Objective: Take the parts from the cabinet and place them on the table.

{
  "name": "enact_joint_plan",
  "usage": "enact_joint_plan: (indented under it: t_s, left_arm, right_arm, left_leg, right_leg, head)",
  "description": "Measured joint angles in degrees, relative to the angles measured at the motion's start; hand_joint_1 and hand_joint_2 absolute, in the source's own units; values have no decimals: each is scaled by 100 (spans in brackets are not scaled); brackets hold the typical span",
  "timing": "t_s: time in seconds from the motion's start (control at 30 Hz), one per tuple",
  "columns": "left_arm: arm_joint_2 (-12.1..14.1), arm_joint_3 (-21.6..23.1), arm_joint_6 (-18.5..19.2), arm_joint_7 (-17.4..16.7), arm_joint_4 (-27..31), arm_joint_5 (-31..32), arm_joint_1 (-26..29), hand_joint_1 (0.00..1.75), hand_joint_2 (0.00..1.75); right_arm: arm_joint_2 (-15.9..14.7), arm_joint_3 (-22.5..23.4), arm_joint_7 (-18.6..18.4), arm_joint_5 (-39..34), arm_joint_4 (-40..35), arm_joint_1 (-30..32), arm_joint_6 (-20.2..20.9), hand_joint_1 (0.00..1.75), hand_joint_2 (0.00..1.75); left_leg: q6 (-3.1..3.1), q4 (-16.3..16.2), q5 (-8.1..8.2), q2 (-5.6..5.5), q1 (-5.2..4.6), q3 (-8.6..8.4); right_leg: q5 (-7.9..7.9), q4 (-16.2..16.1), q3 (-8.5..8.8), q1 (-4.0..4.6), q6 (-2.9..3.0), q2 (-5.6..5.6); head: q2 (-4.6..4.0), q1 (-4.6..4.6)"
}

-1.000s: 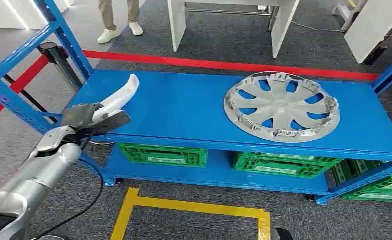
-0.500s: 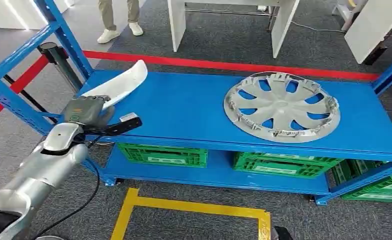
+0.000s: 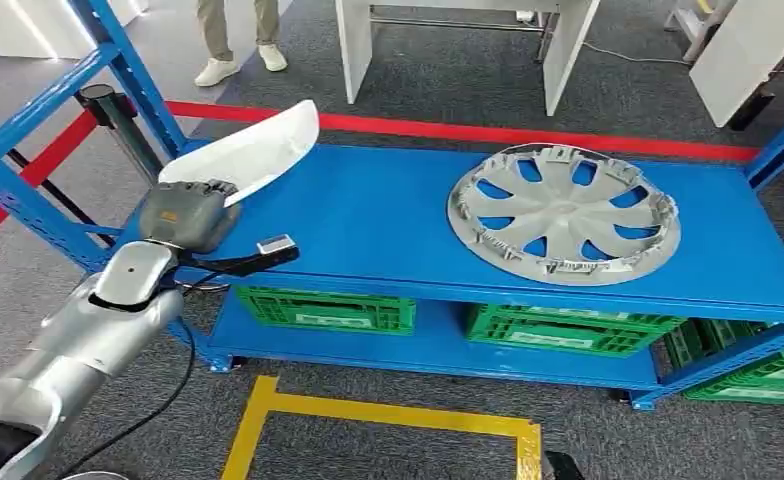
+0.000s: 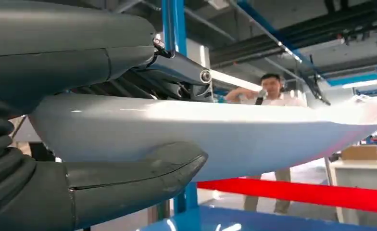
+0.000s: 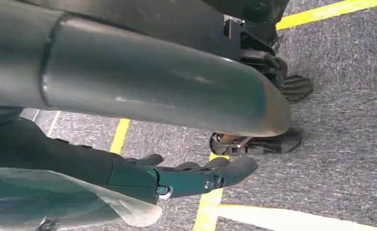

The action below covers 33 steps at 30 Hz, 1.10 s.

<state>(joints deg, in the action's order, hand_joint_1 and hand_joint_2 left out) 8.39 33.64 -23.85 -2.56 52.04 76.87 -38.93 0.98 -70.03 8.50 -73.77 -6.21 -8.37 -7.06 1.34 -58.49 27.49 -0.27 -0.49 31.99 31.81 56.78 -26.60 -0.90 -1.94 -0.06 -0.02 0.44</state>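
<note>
As held, white part [image 3: 253, 152] tilts up-right

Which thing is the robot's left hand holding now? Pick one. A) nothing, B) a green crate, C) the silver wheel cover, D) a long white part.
D: the left hand grips a long white part raised over the left end of the blue shelf, while the silver wheel cover lies untouched on the shelf to the right.
</note>
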Motion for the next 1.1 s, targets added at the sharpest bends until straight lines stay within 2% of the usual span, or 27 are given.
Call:
enact_joint_plan:
  t_s: [0.43, 0.57, 0.87, 1.03, 1.07, 1.1]
  left_arm:
    - [87, 68, -249, 28, -17, 92, 0, 175, 175]
    - [85, 4, -201, 258, -66, -188, 2, 175, 175]
    - [81, -44, -70, 299, -66, -206, 3, 175, 175]
    - [129, -48, -28, 295, -66, -179, 2, 175, 175]
    - [146, -57, -26, 291, -59, -177, -2, 175, 175]
    - [146, -68, -28, 289, -37, -175, 3, 175, 175]
  right_arm:
    - [0, -76, -35, 2, -4, -41, -2, 0, 0]
    - [0, -116, -44, -28, -4, -46, -2, 0, 0]
    - [0, -159, -44, -48, -4, -48, 11, 0, 0]
    - [20, -162, -44, -66, -15, -60, 13, 0, 0]
    - [22, -162, -42, -66, -17, -72, 13, 0, 0]
    - [22, -162, -39, -68, -17, -74, 13, 0, 0]
  left_leg:
    - [0, 0, 0, 0, 0, 0]
    - [0, 0, 0, 0, 0, 0]
    - [0, 0, 0, 0, 0, 1]
    - [33, -39, 18, -2, -33, 30]
    - [67, 34, -6, -2, -21, 13]
    - [113, 141, -59, 8, 43, -71]
  right_leg:
    - [0, 0, 0, 0, 0, 0]
    - [0, 0, -1, 0, 0, 0]
    - [0, 0, 0, 0, 0, 0]
    - [-27, -40, -10, -27, -43, -2]
    - [-36, -72, 13, -13, -65, -3]
    - [20, -60, -53, -18, -76, 0]
  head:
    - [0, 0]
    - [0, 0]
    - [0, 0]
    - [0, -4]
    - [0, -7]
    - [0, 2]
